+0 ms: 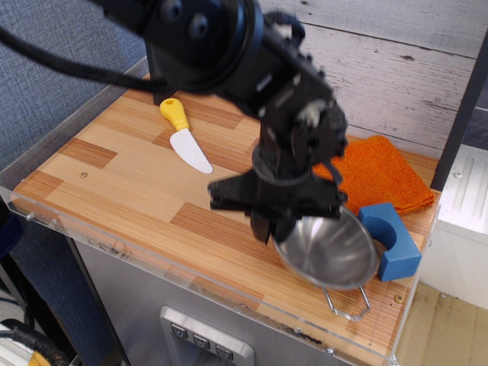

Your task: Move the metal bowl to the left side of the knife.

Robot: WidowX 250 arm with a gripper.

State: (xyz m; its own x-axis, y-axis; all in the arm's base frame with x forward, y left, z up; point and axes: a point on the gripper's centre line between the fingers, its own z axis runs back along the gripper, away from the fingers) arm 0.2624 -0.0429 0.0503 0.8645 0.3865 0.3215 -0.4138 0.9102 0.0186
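Note:
The metal bowl (332, 250) is shiny steel with a wire loop handle hanging at its front. It is tilted and lifted off the wooden table (130, 187), near the right front corner. My black gripper (276, 225) is shut on the bowl's left rim and holds it up. The knife (184, 139), with a yellow handle and white blade, lies flat at the back left of the table, well apart from the bowl.
An orange cloth (380, 177) lies at the back right. A blue block with a round notch (390, 240) stands right of the bowl, close to it. A clear plastic lip runs along the table's front edge (152, 259). A white cabinet (465, 221) stands to the right.

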